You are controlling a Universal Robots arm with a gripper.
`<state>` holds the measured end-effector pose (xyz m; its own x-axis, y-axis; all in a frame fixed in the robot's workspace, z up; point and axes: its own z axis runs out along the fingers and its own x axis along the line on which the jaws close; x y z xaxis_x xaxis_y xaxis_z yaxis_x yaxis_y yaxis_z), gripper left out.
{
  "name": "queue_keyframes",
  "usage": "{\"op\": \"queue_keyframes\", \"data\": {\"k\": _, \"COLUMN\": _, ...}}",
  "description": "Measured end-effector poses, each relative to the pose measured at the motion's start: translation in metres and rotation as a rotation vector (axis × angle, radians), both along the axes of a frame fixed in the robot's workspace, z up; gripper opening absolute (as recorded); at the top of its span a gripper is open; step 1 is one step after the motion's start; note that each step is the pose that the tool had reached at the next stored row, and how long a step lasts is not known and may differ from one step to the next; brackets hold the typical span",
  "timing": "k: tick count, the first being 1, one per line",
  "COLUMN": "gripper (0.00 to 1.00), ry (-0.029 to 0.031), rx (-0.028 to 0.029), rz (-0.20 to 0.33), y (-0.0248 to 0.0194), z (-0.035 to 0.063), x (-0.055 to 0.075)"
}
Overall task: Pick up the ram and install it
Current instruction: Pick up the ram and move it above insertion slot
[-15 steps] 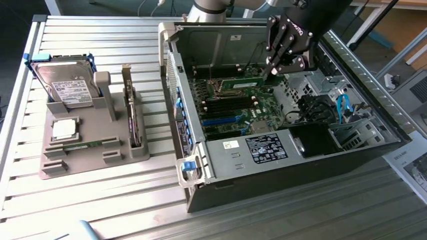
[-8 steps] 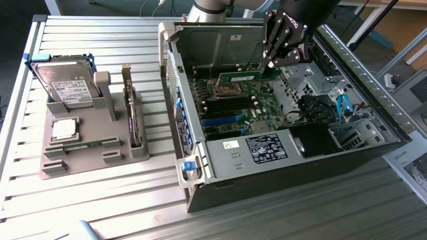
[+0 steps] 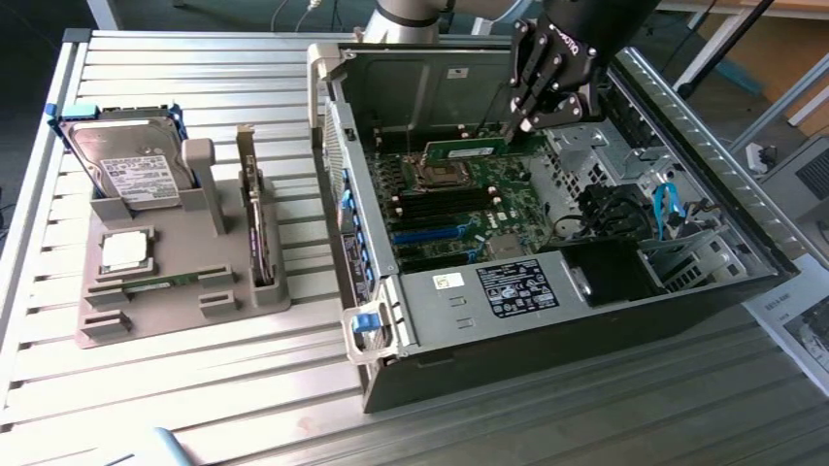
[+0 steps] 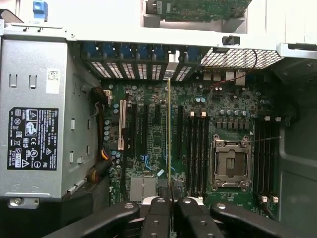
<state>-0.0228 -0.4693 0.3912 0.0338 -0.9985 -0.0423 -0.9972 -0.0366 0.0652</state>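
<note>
Nothing legible: the power supply label [image 4: 32, 139] and hard drive label [image 3: 136, 175] cannot be read.

Ribbed grey metal table [image 3: 194, 388], dark floor [image 3: 19, 68] beside it, wooden surface [image 3: 793, 44] beyond

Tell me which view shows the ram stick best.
Exterior view: the ram shows its long green face, held in the end effector over the motherboard. The wrist view sees the ram edge-on, just a thin line.
</note>
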Motion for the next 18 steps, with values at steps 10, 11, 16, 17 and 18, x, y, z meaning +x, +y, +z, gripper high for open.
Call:
{"op": "queue_keyframes", "data": {"k": 10, "gripper": 0.12, "ry": -0.0001, "rx": -0.0001, "rz": 0.000, "y": 0.0000, "z": -0.0172, "x": 0.000}}
{"op": "queue_keyframes", "data": {"k": 11, "gripper": 0.12, "ry": -0.0001, "rx": -0.0001, "rz": 0.000, "y": 0.0000, "z": -0.0185, "x": 0.000}}
{"op": "queue_keyframes", "data": {"k": 16, "gripper": 0.12, "ry": 0.0000, "rx": -0.0001, "rz": 0.000, "y": 0.0000, "z": -0.0254, "x": 0.000}}
{"op": "queue_keyframes", "data": {"k": 17, "gripper": 0.12, "ry": 0.0000, "rx": -0.0002, "rz": 0.000, "y": 0.0006, "z": -0.0274, "x": 0.000}}
{"op": "queue_keyframes", "data": {"k": 18, "gripper": 0.12, "ry": 0.0000, "rx": 0.0000, "rz": 0.000, "y": 0.0008, "z": -0.0295, "x": 0.000}}
